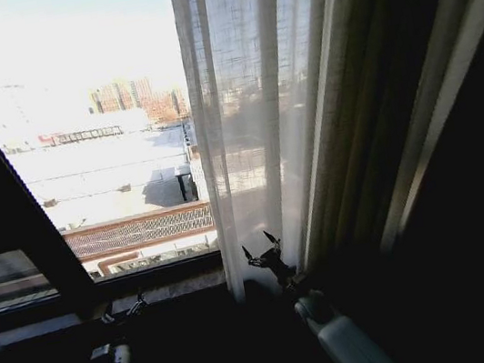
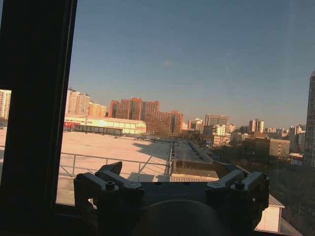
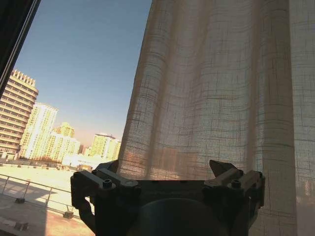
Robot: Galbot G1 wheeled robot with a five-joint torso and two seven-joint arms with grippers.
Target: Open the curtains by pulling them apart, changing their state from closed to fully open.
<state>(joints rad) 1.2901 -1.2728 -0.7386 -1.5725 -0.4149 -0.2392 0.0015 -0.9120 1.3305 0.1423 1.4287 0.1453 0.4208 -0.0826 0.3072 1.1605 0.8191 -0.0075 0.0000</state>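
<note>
The curtains [image 1: 258, 105] are bunched at the right. The right pincer [image 1: 262, 250] is spread apart at their lower edge. The left pincer [image 1: 137, 301] is held apart, low by the window frame [image 1: 7, 209].

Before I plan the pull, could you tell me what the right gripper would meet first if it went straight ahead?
Most likely the curtains: the open right gripper points straight at the sheer pleats, close ahead, though exact depth is unclear.
</note>
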